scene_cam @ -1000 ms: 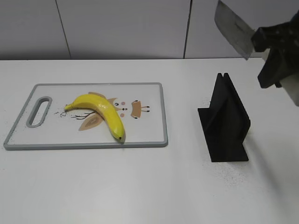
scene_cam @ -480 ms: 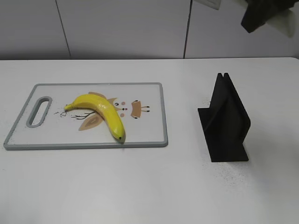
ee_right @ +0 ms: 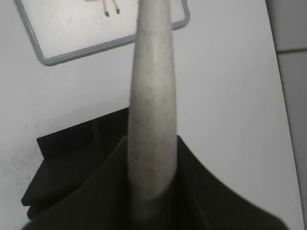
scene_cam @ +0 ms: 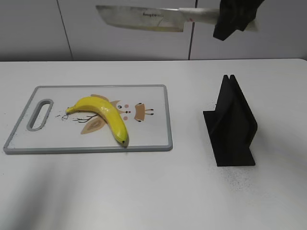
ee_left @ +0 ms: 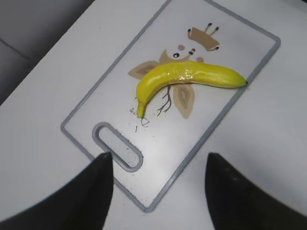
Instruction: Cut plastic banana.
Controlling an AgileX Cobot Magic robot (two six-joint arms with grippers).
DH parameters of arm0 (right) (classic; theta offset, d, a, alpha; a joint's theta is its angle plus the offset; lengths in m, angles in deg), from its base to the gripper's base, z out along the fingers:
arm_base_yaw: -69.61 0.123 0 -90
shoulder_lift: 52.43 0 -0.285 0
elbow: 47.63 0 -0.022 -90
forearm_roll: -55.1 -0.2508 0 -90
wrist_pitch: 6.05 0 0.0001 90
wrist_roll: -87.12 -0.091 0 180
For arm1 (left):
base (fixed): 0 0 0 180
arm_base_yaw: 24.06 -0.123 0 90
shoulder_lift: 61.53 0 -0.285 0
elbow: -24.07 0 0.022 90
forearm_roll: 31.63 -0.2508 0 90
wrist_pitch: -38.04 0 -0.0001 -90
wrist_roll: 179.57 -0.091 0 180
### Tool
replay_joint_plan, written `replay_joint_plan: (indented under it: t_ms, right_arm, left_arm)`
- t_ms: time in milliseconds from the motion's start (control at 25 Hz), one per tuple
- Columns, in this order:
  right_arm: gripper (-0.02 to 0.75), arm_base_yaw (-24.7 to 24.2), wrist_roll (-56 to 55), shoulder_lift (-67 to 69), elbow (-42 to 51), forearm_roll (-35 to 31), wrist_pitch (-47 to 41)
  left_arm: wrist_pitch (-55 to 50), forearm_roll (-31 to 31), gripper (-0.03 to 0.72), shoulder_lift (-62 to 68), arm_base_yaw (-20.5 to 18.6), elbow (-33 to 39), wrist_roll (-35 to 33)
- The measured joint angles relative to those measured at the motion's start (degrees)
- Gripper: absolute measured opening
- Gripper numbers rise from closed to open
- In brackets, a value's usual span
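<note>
A yellow plastic banana (scene_cam: 103,116) lies on the grey-rimmed cutting board (scene_cam: 158,142) at the left; it also shows in the left wrist view (ee_left: 187,76). My right gripper (scene_cam: 235,17) is shut on the handle of a cleaver knife (scene_cam: 141,18), held high and level, blade pointing left above the board's far edge. In the right wrist view the pale handle (ee_right: 152,100) runs up between the jaws of the right gripper (ee_right: 151,191). My left gripper (ee_left: 158,172) is open and empty, above the board's handle end (ee_left: 117,146); it is out of the exterior view.
A black knife stand (scene_cam: 231,122) stands upright on the white table right of the board; it also shows in the right wrist view (ee_right: 76,153). A grey wall runs behind the table.
My right gripper has swung the knife from the far right up and round to the left; the blade now lies level above the board. The banana and board have not moved.
</note>
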Motion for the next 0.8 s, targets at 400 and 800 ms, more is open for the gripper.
replay_joint_plan:
  t_ms: [400,800]
  right_arm:
    - [0.162,0.1,14.3,8.3,-2.7,-9.8,0.0]
    - [0.161,1.5,17.5,14.8,-11.3,-17.2,0.0]
  left_arm:
    - [-3.9,7.4,0.56,17.2,0.0,-14.0,-18.7]
    - [-0.6,10.1,0.558,23.8,1.1,-14.4,-26.6]
